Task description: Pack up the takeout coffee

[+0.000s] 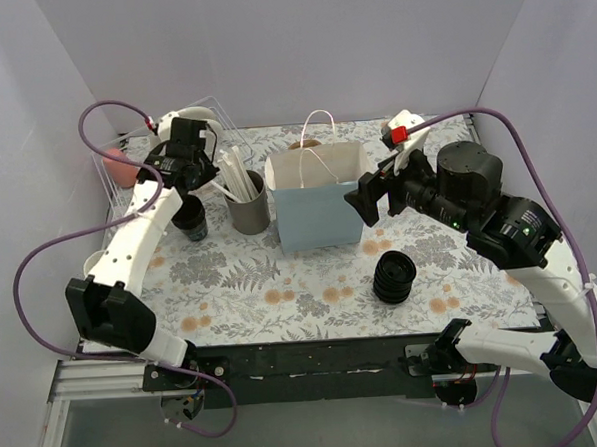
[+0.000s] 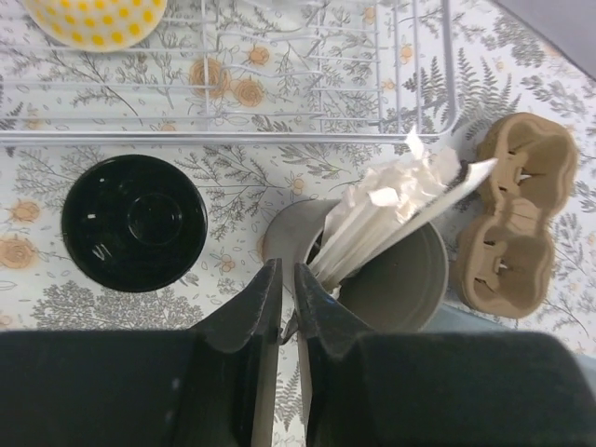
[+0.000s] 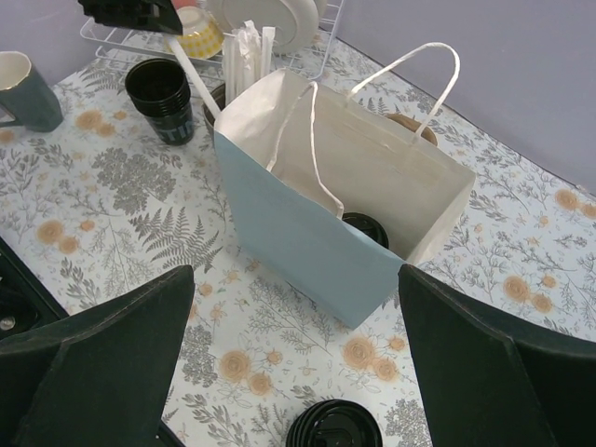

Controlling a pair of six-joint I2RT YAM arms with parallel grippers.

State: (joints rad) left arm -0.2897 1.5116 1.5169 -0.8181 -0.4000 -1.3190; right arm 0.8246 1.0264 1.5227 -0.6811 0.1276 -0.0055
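Observation:
The takeout coffee (image 3: 366, 229) stands inside the light blue paper bag (image 3: 307, 233), and only its black lid shows. In the top view the bag (image 1: 316, 218) hides it. My left gripper (image 2: 287, 266) hovers above the grey cup of straws (image 2: 410, 279), its jaws shut on a white wrapped straw (image 3: 196, 79); that straw slants down from the gripper (image 3: 140, 11) toward the cup. My right gripper (image 3: 296, 272) stands open and holds nothing, in front of the bag and above the ribbed stack of black lids (image 3: 333, 428). From above, it (image 1: 369, 195) is at the bag's right side.
A lidless black cup (image 2: 135, 222) stands left of the grey cup (image 1: 248, 208). The wire dish rack (image 2: 279, 93) with a yellow bowl (image 2: 93, 14) is at the back left. A cardboard cup carrier (image 2: 517, 214) lies behind the bag. A dark mug (image 3: 23, 88) stands far left. The lid stack (image 1: 393, 277) sits front right.

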